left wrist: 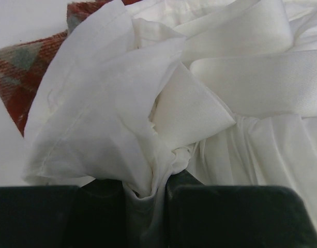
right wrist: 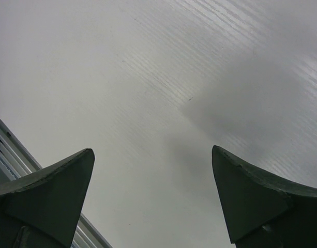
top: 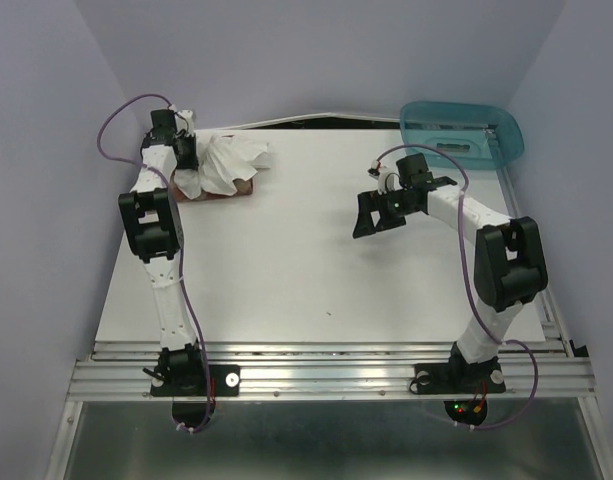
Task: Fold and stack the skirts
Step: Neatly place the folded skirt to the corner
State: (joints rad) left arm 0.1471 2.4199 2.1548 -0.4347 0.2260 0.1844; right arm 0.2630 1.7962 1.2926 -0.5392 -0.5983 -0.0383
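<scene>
The white skirt lies bunched at the back left of the table, on top of the red-and-cream plaid skirt, of which only an edge shows. In the left wrist view the white skirt fills the frame and a plaid corner shows at upper left. My left gripper is shut on a pinch of the white skirt between its dark fingers. My right gripper is open and empty above the bare table; in its wrist view only the tabletop lies between its fingertips.
A teal plastic basket stands at the back right corner of the table. Purple walls close in the left, right and back. A metal rail runs along the near edge, where both arm bases are bolted.
</scene>
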